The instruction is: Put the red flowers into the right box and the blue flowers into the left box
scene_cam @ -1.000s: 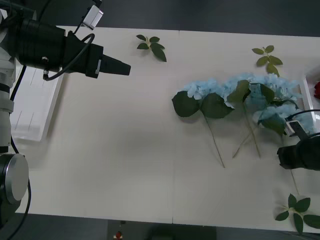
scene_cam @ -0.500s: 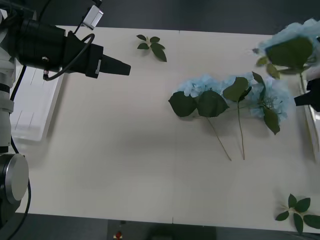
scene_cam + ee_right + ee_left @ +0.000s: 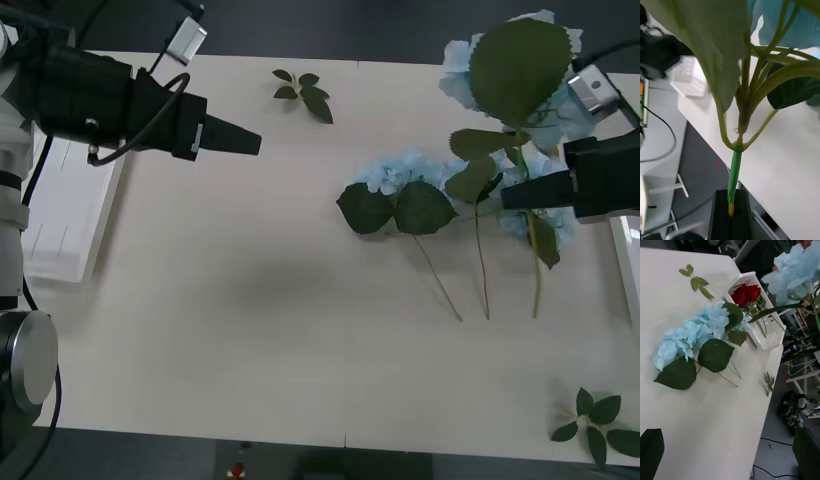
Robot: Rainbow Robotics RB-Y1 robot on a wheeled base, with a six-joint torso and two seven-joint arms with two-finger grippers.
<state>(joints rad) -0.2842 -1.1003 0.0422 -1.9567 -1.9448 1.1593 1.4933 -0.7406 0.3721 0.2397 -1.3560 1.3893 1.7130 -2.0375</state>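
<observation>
R gripper point(image 3: 515, 192) clamped on lifted blue flower's point(image 3: 520, 65) stem for carry to left box point(image 3: 70, 215); L gripper point(image 3: 245, 140) fingers apart, hovering idle w/ nothing between

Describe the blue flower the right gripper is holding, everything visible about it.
The lifted blue flower is artificial: a pale-blue fluffy cluster, one large dark green leaf in front of it, smaller leaves lower down, several thin stalks joining one green stem. The right gripper has its black jaws shut partway along the stem, holding it above the table, over the other blue flowers.
</observation>
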